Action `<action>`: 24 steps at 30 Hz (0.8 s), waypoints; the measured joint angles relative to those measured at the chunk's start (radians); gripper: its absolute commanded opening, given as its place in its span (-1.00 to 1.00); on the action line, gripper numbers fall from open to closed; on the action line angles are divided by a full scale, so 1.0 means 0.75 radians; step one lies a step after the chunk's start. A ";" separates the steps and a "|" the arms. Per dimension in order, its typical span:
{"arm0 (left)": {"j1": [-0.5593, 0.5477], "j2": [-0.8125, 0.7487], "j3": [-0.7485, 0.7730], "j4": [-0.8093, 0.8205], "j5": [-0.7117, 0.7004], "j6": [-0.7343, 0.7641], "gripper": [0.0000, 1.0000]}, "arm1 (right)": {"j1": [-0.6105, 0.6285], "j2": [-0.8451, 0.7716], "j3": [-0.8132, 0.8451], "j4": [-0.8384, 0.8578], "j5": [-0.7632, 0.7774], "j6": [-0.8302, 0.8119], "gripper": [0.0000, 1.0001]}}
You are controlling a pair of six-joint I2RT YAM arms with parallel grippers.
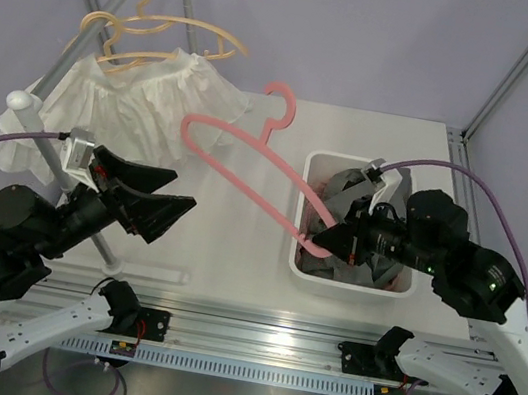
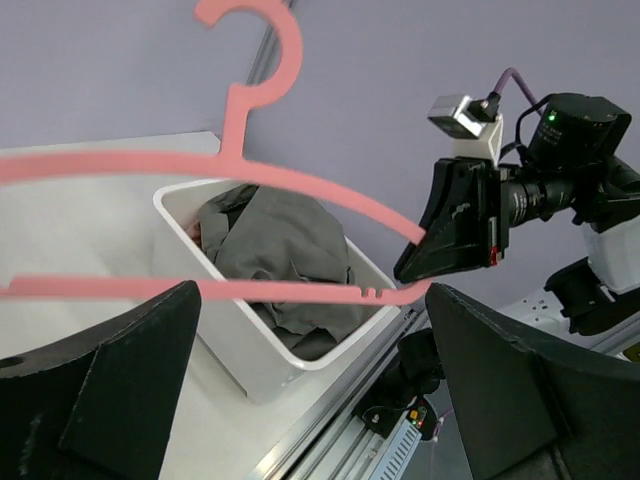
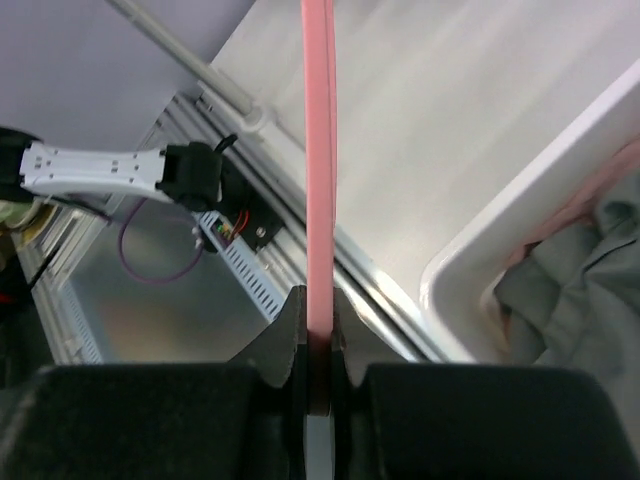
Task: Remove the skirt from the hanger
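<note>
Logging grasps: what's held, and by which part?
The right end effector pinches the pink hanger at one shoulder tip; the left end effector holds nothing.

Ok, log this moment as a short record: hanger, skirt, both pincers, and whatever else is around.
pink hanger: bare, one end gripped, slanting over the table and bin
right pincer: shut on the pink hanger
left pincer: open, holding nothing
grey skirt: crumpled in the white bin, off the hanger
white garment: on beige hangers, far left
</note>
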 measured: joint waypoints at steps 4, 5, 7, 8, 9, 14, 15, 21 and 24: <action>0.000 -0.046 -0.057 0.003 -0.001 -0.003 0.98 | 0.000 0.038 0.187 -0.056 0.137 -0.113 -1.00; 0.000 -0.057 -0.092 0.005 -0.002 -0.008 0.98 | 0.000 0.048 0.227 -0.062 0.164 -0.142 -1.00; 0.000 -0.079 -0.162 -0.012 -0.008 -0.028 0.98 | 0.000 0.079 0.314 -0.068 0.203 -0.198 -1.00; 0.000 -0.090 -0.194 -0.020 -0.011 -0.042 0.98 | 0.000 0.095 0.353 -0.067 0.215 -0.227 -1.00; 0.000 -0.100 -0.231 -0.036 -0.014 -0.057 0.98 | 0.000 0.112 0.392 -0.067 0.223 -0.254 -1.00; 0.000 -0.112 -0.369 -0.075 -0.025 -0.153 0.98 | 0.000 0.234 0.583 -0.076 0.167 -0.402 -1.00; 0.000 -0.112 -0.398 -0.077 -0.024 -0.172 0.98 | 0.000 0.276 0.640 -0.080 0.132 -0.425 -1.00; 0.000 -0.093 -0.520 -0.086 0.013 -0.257 0.98 | 0.002 0.506 0.852 -0.108 -0.115 -0.551 -1.00; 0.000 -0.094 -0.587 -0.076 0.047 -0.294 0.98 | 0.001 0.615 0.912 -0.164 -0.202 -0.603 -1.00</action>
